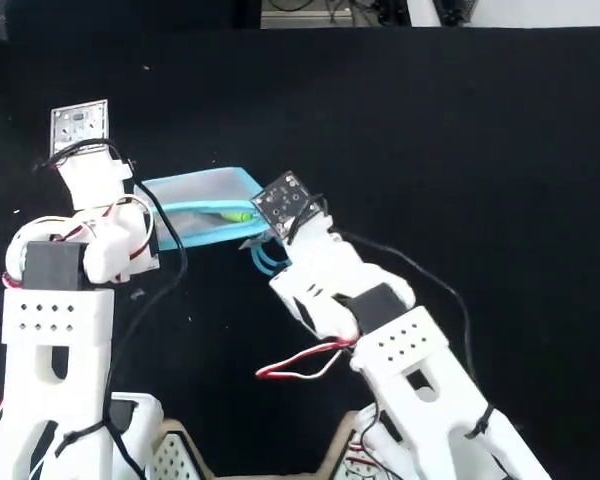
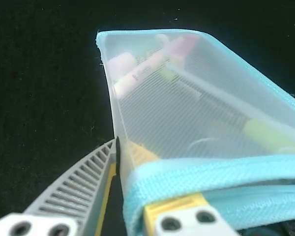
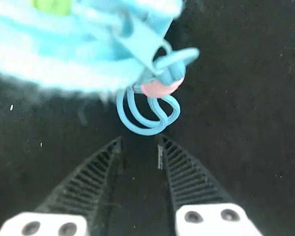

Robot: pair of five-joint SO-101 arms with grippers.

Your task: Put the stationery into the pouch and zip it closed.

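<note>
The translucent pouch (image 1: 202,200) with light-blue trim is held up over the black table between the two arms. Through its mesh (image 2: 187,98) I see stationery: a white pen (image 2: 137,73), something pink (image 2: 184,44) and a green marker (image 2: 270,135), also green at the zip edge (image 1: 238,215). My left gripper (image 1: 152,222) is shut on the pouch's end, pinching the corner by the blue zip band (image 2: 211,172). My right gripper (image 3: 140,142) stands open just short of the zip pull's blue cord loop (image 3: 147,113) and pink bead (image 3: 160,87), with nothing between its fingers.
Black cloth (image 1: 460,150) covers the table, with free room to the right and behind the pouch. Red and white cables (image 1: 300,365) hang by the right arm's base.
</note>
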